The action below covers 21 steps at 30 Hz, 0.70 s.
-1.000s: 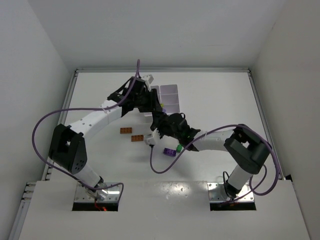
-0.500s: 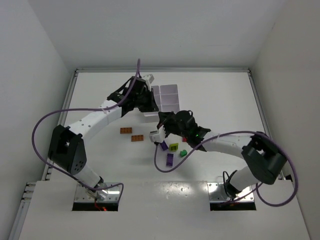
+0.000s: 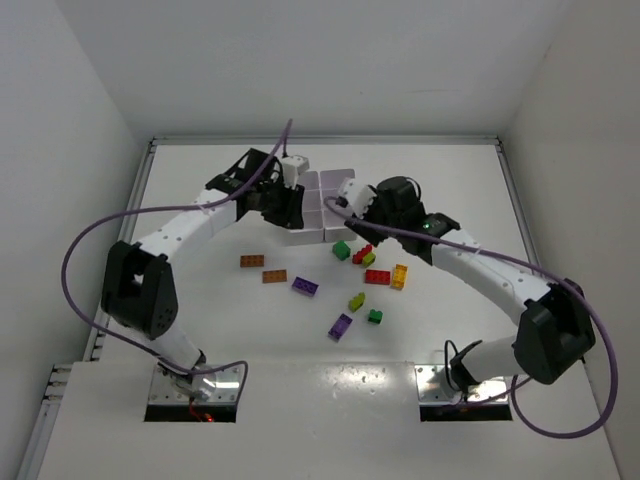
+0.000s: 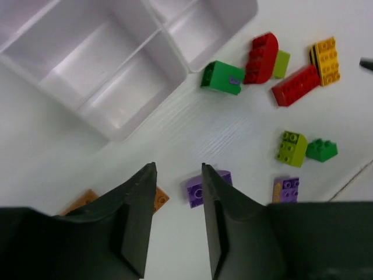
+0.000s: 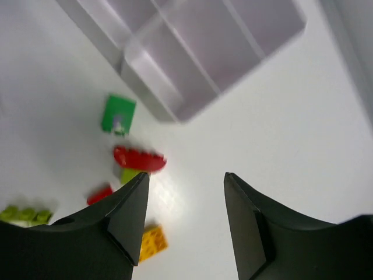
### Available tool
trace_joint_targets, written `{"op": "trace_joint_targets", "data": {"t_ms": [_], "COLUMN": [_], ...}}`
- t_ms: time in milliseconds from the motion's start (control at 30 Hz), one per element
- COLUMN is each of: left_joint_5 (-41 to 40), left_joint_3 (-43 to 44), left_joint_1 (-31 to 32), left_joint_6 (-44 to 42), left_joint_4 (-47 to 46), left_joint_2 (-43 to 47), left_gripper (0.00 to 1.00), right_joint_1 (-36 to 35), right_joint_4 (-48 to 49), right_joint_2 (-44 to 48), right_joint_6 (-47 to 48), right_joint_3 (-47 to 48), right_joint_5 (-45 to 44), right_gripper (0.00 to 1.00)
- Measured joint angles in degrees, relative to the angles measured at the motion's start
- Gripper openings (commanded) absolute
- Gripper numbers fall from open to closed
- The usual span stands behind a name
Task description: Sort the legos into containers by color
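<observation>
The white six-compartment container [image 3: 330,193] stands at mid-table; its compartments look empty in the left wrist view [image 4: 116,58] and the right wrist view [image 5: 192,46]. Legos lie loose in front of it: two green ones [image 3: 342,250], red ones [image 3: 377,277], a yellow one [image 3: 399,276], lime [image 3: 357,301], two purple [image 3: 306,286] and two orange [image 3: 252,261]. My left gripper [image 3: 290,213] hovers open and empty at the container's near left corner, above a purple brick [image 4: 208,188]. My right gripper [image 3: 352,208] hovers open and empty by the container's right side, beside a red curved brick [image 5: 140,158].
White walls enclose the table on three sides. Purple cables loop off both arms above the near half of the table. A raised white ledge holding the arm bases [image 3: 320,400] runs along the near edge.
My right arm has swung up and back from over the brick pile to the container's right side, uncovering the bricks. My left gripper has shifted slightly left and nearer.
</observation>
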<state>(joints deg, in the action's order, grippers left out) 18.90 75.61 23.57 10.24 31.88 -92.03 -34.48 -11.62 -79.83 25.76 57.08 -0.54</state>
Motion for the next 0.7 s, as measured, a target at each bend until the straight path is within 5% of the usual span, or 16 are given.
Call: {"op": "trace_joint_targets", "data": {"t_ms": [200,433,700], "left_joint_5": [2.43,5.01,6.99], "left_joint_3": [7.26,13.51,10.58], "left_joint_1": [7.21,12.31,12.57], "left_joint_6": [-14.97,-27.23,-47.12], "left_joint_4": [3.93,4.87,3.06], "left_joint_2": [-8.57,-13.64,-15.76], "left_gripper": [0.66,0.67,0.68], "right_joint_1": [10.69,22.99,34.10], "right_joint_4": [-13.11,-18.71,-20.76], "right_joint_2": [-1.53,-1.51,-1.51], "right_joint_6": [-13.38,-23.41,-29.49], "right_joint_3": [-0.07,-0.85,-1.03], "right_joint_5": [1.51,6.88,13.57], "right_gripper": [0.55,0.55,0.57]}}
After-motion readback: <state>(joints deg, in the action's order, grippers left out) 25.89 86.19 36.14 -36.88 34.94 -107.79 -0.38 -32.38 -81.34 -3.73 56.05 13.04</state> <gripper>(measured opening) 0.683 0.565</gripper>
